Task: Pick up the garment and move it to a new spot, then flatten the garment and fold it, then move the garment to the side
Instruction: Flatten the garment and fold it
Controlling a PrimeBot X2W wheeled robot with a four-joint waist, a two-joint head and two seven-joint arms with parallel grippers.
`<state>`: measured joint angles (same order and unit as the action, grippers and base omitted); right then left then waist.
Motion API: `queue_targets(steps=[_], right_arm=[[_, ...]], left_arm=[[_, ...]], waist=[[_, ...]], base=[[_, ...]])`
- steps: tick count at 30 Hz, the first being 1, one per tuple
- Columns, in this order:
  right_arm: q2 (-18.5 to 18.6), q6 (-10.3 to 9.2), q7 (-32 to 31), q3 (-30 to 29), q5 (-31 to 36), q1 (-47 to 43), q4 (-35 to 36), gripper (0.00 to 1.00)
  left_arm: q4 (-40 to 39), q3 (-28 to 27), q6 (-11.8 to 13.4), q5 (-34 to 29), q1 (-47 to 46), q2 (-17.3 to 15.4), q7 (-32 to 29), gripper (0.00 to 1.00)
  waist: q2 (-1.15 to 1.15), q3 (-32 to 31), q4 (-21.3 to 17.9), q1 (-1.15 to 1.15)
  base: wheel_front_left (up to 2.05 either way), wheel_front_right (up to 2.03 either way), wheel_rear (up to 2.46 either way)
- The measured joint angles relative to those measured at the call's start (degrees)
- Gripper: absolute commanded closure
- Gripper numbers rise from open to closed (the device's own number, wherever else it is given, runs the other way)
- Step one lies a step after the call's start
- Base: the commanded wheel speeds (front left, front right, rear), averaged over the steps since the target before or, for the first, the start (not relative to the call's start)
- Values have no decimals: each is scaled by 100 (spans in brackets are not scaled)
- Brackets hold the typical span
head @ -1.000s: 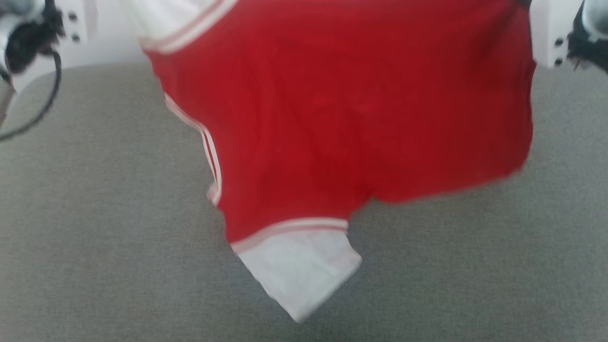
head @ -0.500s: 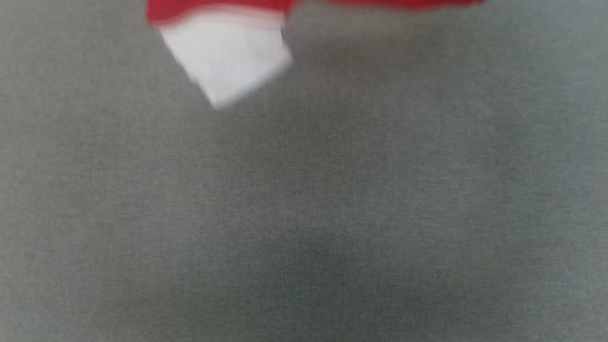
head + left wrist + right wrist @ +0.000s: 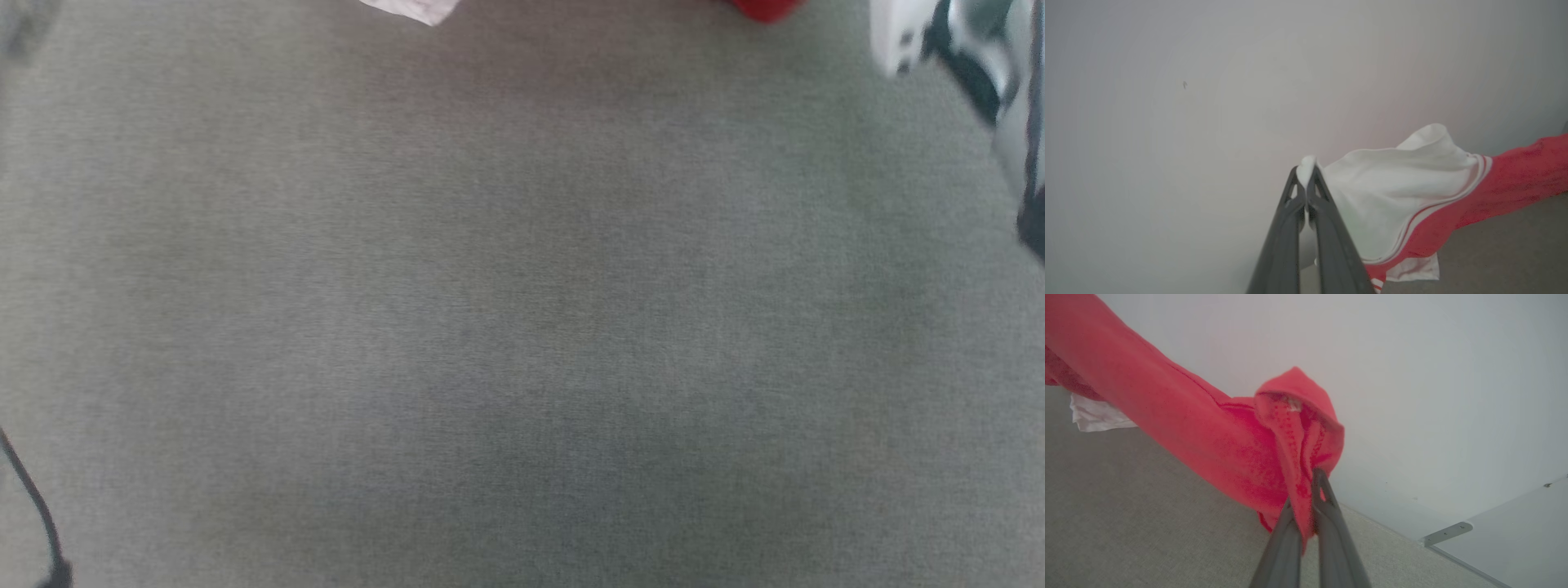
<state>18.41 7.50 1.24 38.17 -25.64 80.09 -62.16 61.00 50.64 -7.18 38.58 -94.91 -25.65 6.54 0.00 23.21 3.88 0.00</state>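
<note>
Wrist views: garment [image 3: 1392,196] tight between closed left fingers [image 3: 1281,245] and closed right fingers [image 3: 1332,547].

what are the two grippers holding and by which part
The shirt: the left gripper is shut on the edge of a white sleeve, the right gripper on a bunched fold of its red body.

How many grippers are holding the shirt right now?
2. The left gripper pinches a white sleeve of the shirt; the right gripper pinches a bunched red edge.
</note>
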Motion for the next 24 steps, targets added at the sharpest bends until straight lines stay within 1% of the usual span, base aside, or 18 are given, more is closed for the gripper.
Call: queue_targets(steps=[1, 3, 4, 6, 9, 10, 12, 15, 17, 18, 24], right_arm=[[36, 0, -111, 67, -124, -166, 46, 100], [133, 0, -235, 244, -358, -498, 218, 100], [267, 0, -383, 379, -639, -838, 428, 100], [441, 0, -469, 495, -835, -1123, 655, 100], [646, 0, -568, 615, -1161, -1535, 1012, 100], [704, 0, -649, 632, -1283, -1666, 1118, 100], [847, 0, -712, 667, -1436, -1950, 1336, 100], [1039, 0, -886, 719, -1669, -2433, 1651, 100], [1154, 0, -999, 733, -1818, -2760, 1925, 100], [1276, 1, -1093, 697, -1948, -3109, 2182, 100], [1645, 0, -1363, 394, -2170, -4155, 2924, 100]], left_arm=[[-66, 98, -16, 60, 211, 16, -143, 100], [-347, 316, -16, 405, 680, 5, -589, 100], [-705, 476, -23, 759, 1184, -77, -980, 100], [-989, 610, -23, 1057, 1610, -261, -1424, 100], [-1415, 700, -22, 1523, 2156, -588, -1951, 100], [-1573, 751, -22, 1567, 2340, -694, -2096, 100], [-1866, 784, -15, 1846, 2755, -842, -2391, 100], [-2381, 887, 172, 2085, 3402, -1076, -2843, 100], [-2805, 980, 336, 2225, 3812, -1287, -3121, 100], [-3312, 1070, 547, 2297, 4207, -1516, -3315, 100], [-4888, 1312, 1326, 2618, 5277, -2116, -3747, 100]], waist=[[0, -40, 28, 0], [0, -129, 75, 0], [0, -222, 120, 0], [0, -308, 166, 0], [0, -430, 216, 0], [0, -467, 230, 0], [0, -541, 252, 0], [0, -661, 281, 0], [0, -735, 295, 0], [0, -795, 301, 0], [0, -891, 293, 0]], base=[[0, 0, 0], [0, 0, 0], [0, 0, 0], [0, 0, 0], [0, 0, 0], [0, 0, 0], [0, 0, 0], [0, 0, 0], [0, 0, 0], [0, 0, 0], [0, 0, 0]])
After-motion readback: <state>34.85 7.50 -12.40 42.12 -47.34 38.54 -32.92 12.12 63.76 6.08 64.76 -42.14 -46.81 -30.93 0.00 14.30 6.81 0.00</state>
